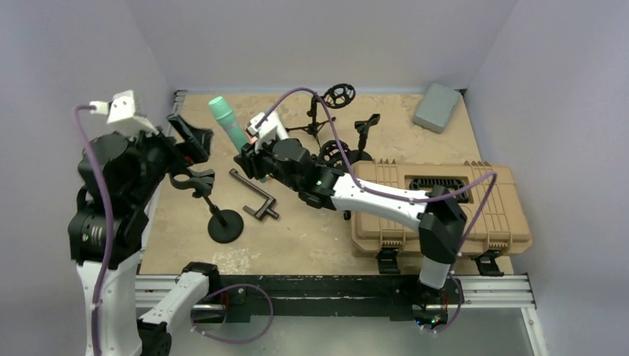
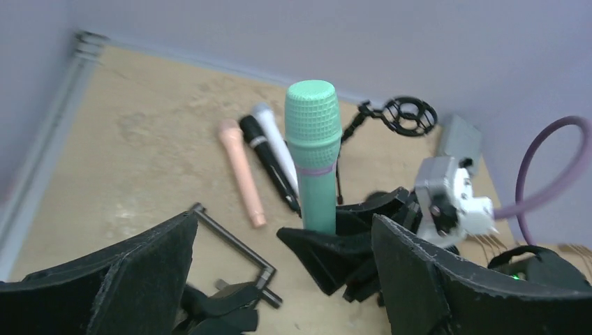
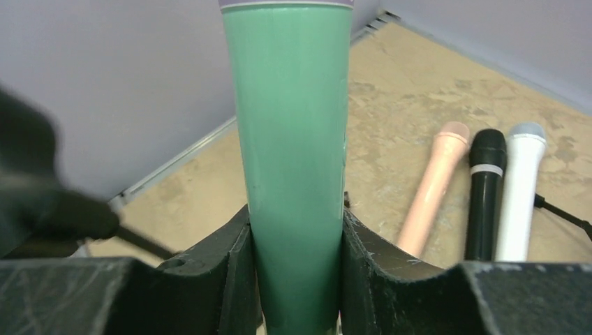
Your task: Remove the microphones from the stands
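Green microphone looks like rigid, smooth plastic: light but probably slippery, so the straight lower barrel is the sensible place to grip. Right tool pinches exactly there, holding it near upright above the table, apart from the stand. That arm reaches leftward, forearm low. Left tool, spread wide, hovers near the stand's empty clip, its arm folded high.

A pink microphone, a black microphone and a white microphone lay side by side on the table, which also bore a tan case and a grey block.
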Tool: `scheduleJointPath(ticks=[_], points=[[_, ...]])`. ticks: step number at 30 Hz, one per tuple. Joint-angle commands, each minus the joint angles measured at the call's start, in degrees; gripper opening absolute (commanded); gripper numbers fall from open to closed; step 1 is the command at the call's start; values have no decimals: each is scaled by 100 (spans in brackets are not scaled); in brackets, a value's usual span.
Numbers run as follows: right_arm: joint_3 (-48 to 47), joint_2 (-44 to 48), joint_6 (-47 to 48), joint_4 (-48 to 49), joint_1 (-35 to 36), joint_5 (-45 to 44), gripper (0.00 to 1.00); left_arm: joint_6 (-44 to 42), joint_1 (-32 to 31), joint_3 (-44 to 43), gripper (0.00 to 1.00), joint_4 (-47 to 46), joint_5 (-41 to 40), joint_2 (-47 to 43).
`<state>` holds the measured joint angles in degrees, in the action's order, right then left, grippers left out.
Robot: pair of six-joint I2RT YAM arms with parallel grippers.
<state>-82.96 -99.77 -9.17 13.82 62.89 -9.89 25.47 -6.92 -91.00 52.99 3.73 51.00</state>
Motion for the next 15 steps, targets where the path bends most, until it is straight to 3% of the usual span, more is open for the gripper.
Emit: scheduleJointPath(ticks=[1,6,15], points=[[-1161,-771,-304,-548,-176,-893,0,-564,-32,45,91,67,-1827,-632],[-2707,-2015,-291,-1346,-427,-1276,0,-689,-47,582,89,-112,-1654,-1064],[-4687,-3955,134,-1996,-688,-982,0,-746,-193,631,86,18,-1344,-1187]])
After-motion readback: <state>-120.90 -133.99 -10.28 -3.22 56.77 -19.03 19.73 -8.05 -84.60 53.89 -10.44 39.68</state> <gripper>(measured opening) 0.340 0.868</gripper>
